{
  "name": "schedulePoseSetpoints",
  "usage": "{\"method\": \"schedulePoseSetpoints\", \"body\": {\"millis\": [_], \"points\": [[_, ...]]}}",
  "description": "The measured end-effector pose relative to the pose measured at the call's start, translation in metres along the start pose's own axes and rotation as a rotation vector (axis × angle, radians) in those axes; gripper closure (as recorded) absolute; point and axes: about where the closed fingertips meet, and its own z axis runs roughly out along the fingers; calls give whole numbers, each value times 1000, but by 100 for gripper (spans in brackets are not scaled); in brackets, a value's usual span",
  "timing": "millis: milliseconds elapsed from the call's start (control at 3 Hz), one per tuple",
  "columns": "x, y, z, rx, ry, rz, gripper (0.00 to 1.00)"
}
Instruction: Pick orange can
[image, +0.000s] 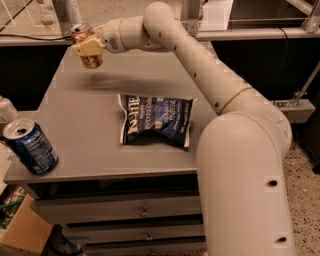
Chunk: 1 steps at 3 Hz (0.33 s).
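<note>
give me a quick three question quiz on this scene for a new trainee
1. Multiple choice: the gripper, over the far side of the table, is shut on
A) a mug
B) the orange can
C) a bottle
2. True or false: the blue can stands upright at a near corner of the table, apart from the gripper.
3. Fill in: lying flat in the middle of the table is a dark blue ____.

Key
1. B
2. True
3. chip bag
</note>
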Motion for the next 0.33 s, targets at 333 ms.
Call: {"method": "schedulePoseSetpoints", "body": {"millis": [333], "points": [[0, 0, 0, 0, -1, 0, 100]]}}
